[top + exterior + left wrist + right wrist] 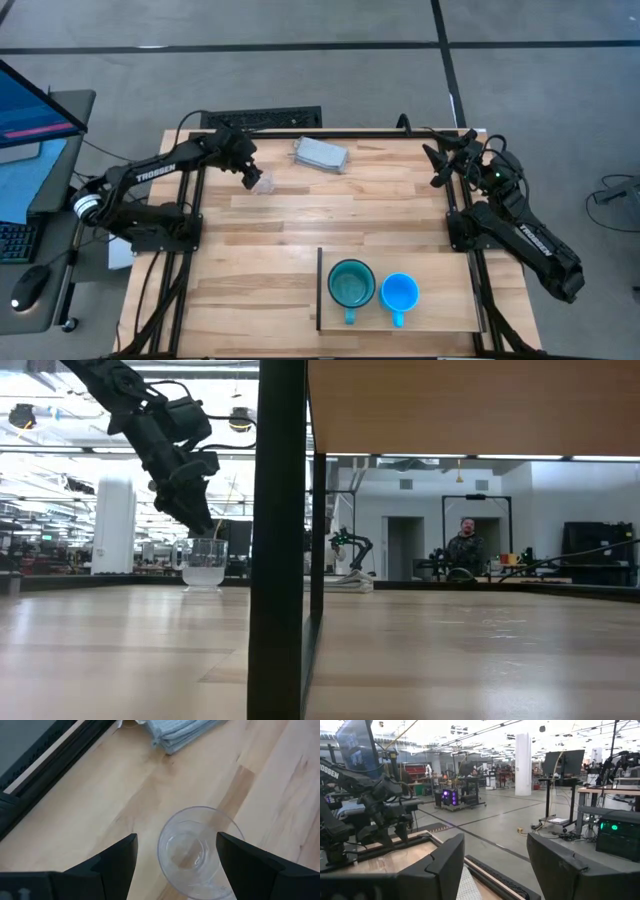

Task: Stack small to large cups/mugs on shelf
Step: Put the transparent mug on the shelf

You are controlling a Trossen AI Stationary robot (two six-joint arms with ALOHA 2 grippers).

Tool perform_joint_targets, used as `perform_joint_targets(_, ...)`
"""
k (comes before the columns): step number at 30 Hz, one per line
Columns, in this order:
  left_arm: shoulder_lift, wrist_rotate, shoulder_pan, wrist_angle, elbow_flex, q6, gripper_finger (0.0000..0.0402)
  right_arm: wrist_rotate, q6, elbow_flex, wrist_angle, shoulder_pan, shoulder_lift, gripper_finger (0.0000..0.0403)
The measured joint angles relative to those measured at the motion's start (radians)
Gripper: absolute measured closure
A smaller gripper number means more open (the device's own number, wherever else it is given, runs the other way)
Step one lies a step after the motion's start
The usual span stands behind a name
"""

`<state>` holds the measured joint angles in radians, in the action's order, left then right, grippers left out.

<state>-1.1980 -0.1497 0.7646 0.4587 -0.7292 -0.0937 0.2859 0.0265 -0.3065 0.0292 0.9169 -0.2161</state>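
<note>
I see the small clear cup (264, 184) upright on the table's far left part, well apart from the shelf (440, 300) holding the teal mug (351, 285) and blue mug (399, 294), with my left gripper (250, 178) spread open above it, while my right gripper (440, 165), also spread, waits at the far right edge.

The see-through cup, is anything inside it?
The clear cup looks empty; its own bottom shows through. The left gripper is open above it.
</note>
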Motion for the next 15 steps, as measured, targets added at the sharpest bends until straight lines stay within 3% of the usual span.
perform_joint_targets(6,0.000,0.008,-0.011,0.008,0.000,-0.002,0.0140,0.000,0.000,0.000,0.000,0.000,0.000,0.0164)
perform_joint_targets(15,0.000,0.132,-0.027,0.064,0.000,0.003,0.0140,0.000,0.000,0.000,0.000,0.000,0.000,0.0164)
